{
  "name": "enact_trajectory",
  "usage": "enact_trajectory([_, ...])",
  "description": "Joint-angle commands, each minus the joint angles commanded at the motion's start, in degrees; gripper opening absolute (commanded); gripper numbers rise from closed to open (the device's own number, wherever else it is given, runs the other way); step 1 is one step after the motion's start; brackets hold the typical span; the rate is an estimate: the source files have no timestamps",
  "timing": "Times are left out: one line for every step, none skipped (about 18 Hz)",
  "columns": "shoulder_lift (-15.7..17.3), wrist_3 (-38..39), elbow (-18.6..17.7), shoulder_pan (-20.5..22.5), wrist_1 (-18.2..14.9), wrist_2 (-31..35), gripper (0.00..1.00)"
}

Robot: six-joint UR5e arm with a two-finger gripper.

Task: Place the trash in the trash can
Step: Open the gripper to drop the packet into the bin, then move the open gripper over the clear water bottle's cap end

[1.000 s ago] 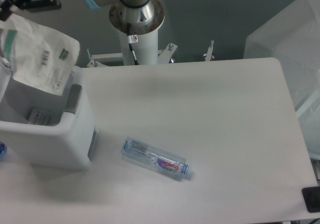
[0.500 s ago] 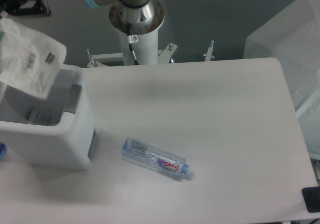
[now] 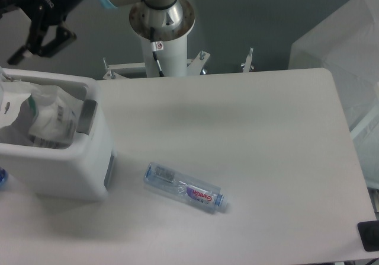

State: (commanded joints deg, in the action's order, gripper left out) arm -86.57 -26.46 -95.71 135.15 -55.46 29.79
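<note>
You're sitting w/ the gripper (image 3: pixel 23 44) released above the trash can (image 3: pixel 71 164), wrapper (image 3: pixel 50 120) lying inside it, so you're looking at the bottle (image 3: pixel 185 188) next, lying flat on the table (image 3: pixel 254 134), prob needing a crosswise grab.

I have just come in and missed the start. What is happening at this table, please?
A robot arm is clearing trash. Its gripper is open and empty, raised above the white trash can at the table's left end. A crumpled white wrapper lies inside the can. A clear plastic bottle lies on its side on the table, not yet picked up.
</note>
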Motion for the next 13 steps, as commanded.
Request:
enact_trajectory([-0.6,-0.1,-0.3,1.7,0.0,0.0,1.00])
enact_trajectory([-1.7,-0.3,-0.2,3.3,0.0,0.0,1.00])
enact_trajectory([-2.8,-0.8,-0.1,5.2,0.0,0.0,1.00])
enact_trajectory([-3.9,-1.2,0.0,6.9,0.1,0.0,1.00])
enact_trajectory([-5.0,-1.8,0.2,8.7,0.3,0.1,1.00])
enact_trajectory([-6.1,-2.5,0.3,10.5,0.4,0.1,1.00])
enact_trajectory([-7.2,-3.2,0.3,11.9,0.4,0.2,1.00])
enact_trajectory([-8.3,-4.0,0.3,13.0,0.4,0.8,1.00])
enact_trajectory([-9.3,-4.7,0.3,14.0,0.4,2.0,1.00])
enact_trajectory([-9.9,-4.8,0.3,14.7,0.3,3.8,1.00])
enact_trajectory([-10.6,-4.8,0.3,15.0,0.2,5.6,1.00])
enact_trajectory([-11.3,-4.6,0.3,15.2,0.1,7.5,1.00])
enact_trajectory([-12.0,-4.4,0.0,15.4,0.0,9.4,1.00])
